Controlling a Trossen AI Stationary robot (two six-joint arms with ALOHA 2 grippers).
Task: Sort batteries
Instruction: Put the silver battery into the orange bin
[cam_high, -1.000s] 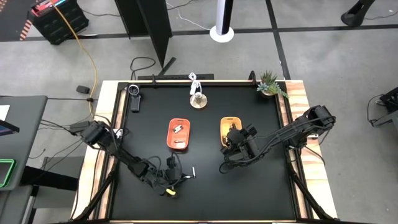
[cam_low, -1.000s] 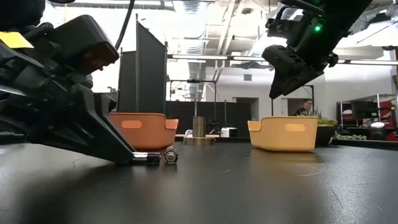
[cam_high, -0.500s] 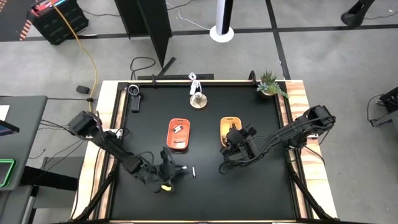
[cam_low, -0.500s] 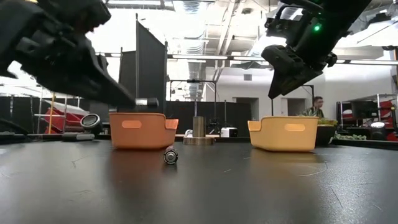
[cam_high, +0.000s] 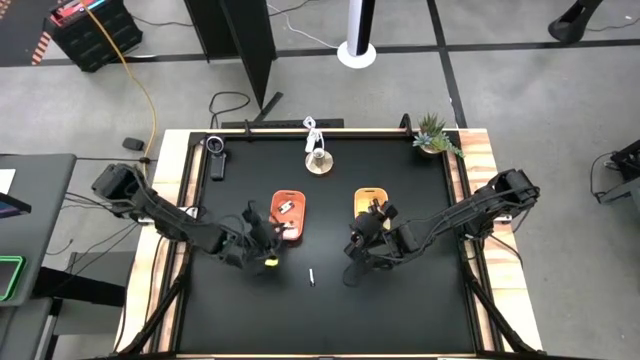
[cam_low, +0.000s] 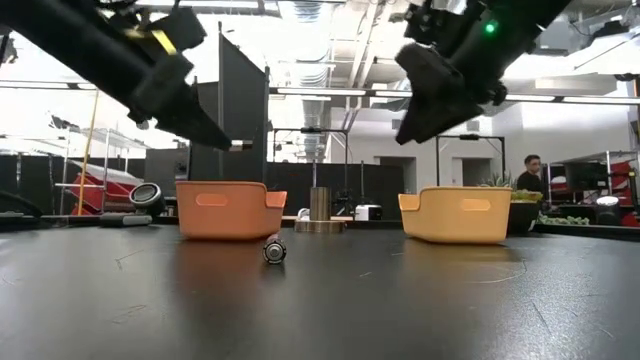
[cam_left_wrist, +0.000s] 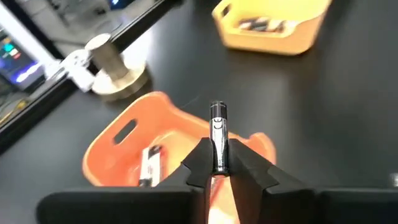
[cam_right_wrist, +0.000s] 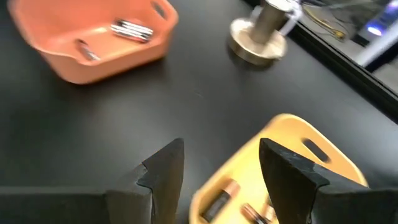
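My left gripper (cam_left_wrist: 217, 163) is shut on a silvery battery (cam_left_wrist: 217, 134) with a dark tip. It hovers above the near end of the orange tray (cam_left_wrist: 124, 134); in the low view it (cam_low: 215, 135) is well above the table. The orange tray (cam_high: 287, 216) holds batteries (cam_right_wrist: 130, 29). My right gripper (cam_right_wrist: 221, 168) is open in the air over the near left edge of the yellow tray (cam_high: 371, 205), which holds coppery batteries (cam_right_wrist: 219, 200). One battery (cam_high: 311, 276) lies on its side on the table (cam_low: 274, 250), nearer than both trays. My left gripper pinches the battery's rear part (cam_left_wrist: 217, 158) between its two fingers. The battery lies along the fingers, and its dark-tipped end (cam_left_wrist: 217, 112) sticks out past the fingertips. It is lifted clear of the table, roughly level, its free end (cam_low: 238, 146) pointing toward the table's right and far side.
A metal cylinder on a round base (cam_high: 318, 160) stands behind the trays near the far edge. A small potted plant (cam_high: 434, 135) sits at the far right corner and a dark device (cam_high: 215, 155) at the far left. Bare black tabletop (cam_high: 400, 300) spreads along the near side.
My left gripper has risen from the tabletop with the battery in its fingers and moved toward the far edge, up to the orange tray. My right gripper has shifted a little toward the table's left and near edge. The loose battery on the table has stayed put.
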